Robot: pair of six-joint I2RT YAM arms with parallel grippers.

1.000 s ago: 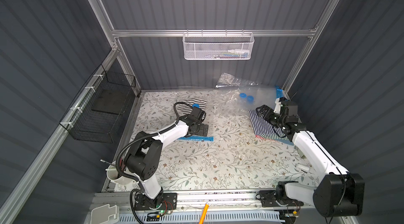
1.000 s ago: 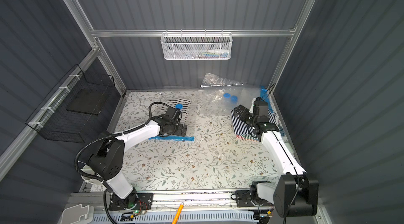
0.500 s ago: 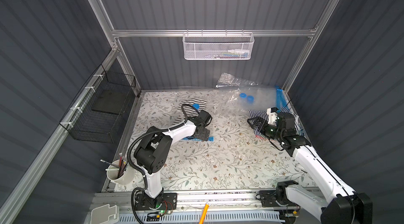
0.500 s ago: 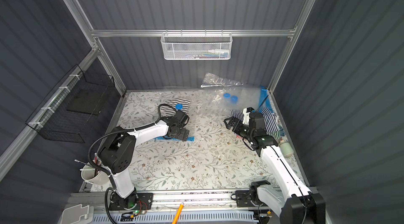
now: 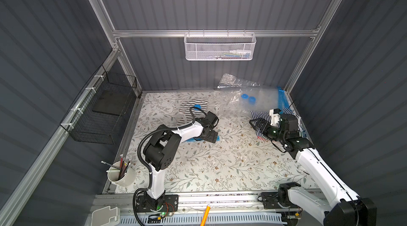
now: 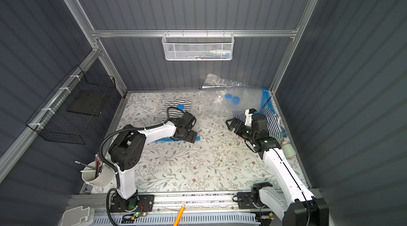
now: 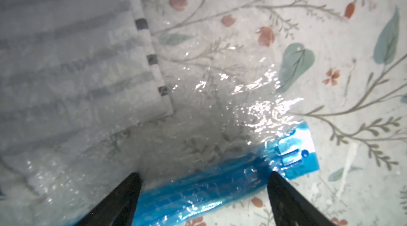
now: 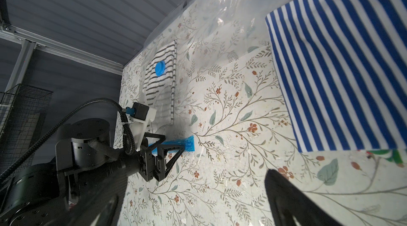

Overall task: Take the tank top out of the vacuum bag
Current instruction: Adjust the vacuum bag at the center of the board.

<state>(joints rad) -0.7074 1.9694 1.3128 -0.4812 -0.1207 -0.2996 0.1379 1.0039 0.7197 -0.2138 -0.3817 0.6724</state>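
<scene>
Sitting at the back-left of the floral-print table [image 5: 220, 165]: the grey-and-white striped tank top [image 5: 186, 105], lying flat inside the clear plastic vacuum bag [image 7: 209, 114]. A round blue valve cap [image 5: 197, 106] is resting on top of it in both top views. The bag's blue zip strip [image 7: 209, 189] is running along its near edge.

The left gripper [image 7: 203, 176] is hanging low over that strip near its end. Its fingers are spread wide and the strip is lying across the gap between them. Nothing is pinched. Can't tell whether the tips are touching the plastic.

The right gripper [image 5: 256, 123] is hovering above the table on the right side, fingers fully spread and nothing between them. It is pointing toward the middle of the table. A blue-and-white striped cloth [image 8: 341, 70] is lying just beside and behind it, against the right wall. More crumpled clear plastic [image 5: 237, 80] is piling up in the back-right corner, reaching close to the tank top's bag.
</scene>
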